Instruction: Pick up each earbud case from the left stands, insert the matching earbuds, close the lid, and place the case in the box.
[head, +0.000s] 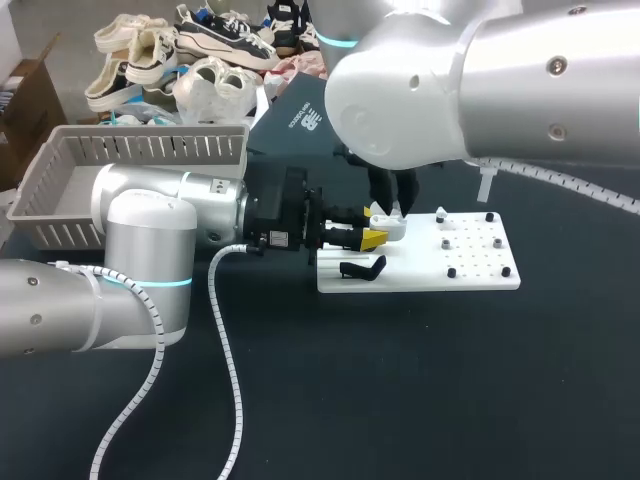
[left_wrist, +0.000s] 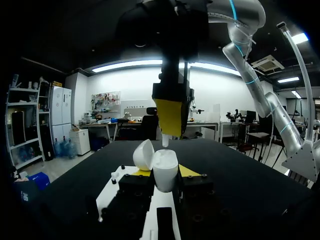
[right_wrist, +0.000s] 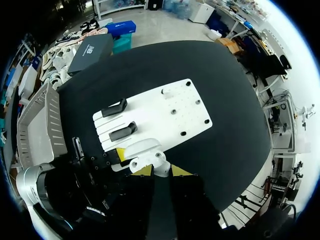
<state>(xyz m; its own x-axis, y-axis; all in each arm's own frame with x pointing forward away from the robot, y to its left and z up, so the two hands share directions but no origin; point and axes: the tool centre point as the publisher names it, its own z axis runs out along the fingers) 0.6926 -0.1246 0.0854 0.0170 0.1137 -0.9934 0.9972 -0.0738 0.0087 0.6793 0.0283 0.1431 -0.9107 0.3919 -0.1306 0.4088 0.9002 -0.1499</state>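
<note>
left gripper (left_wrist: 165, 172) clamps the open earbud case (left_wrist: 165, 166) above the white board's (head: 470, 275) left end; right gripper (right_wrist: 161, 171) pinches an earbud (left_wrist: 165, 142) higher over that same end. best lowered straight, case kept level.

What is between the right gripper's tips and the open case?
A white earbud, poking down from the right gripper just above the open case in the left gripper; the left wrist view shows it.

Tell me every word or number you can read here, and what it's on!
Dark box: white print, too small to read.
Sticker on the left arm: too blurred to read.
Board: no text seen.
Case: no text seen.
</note>
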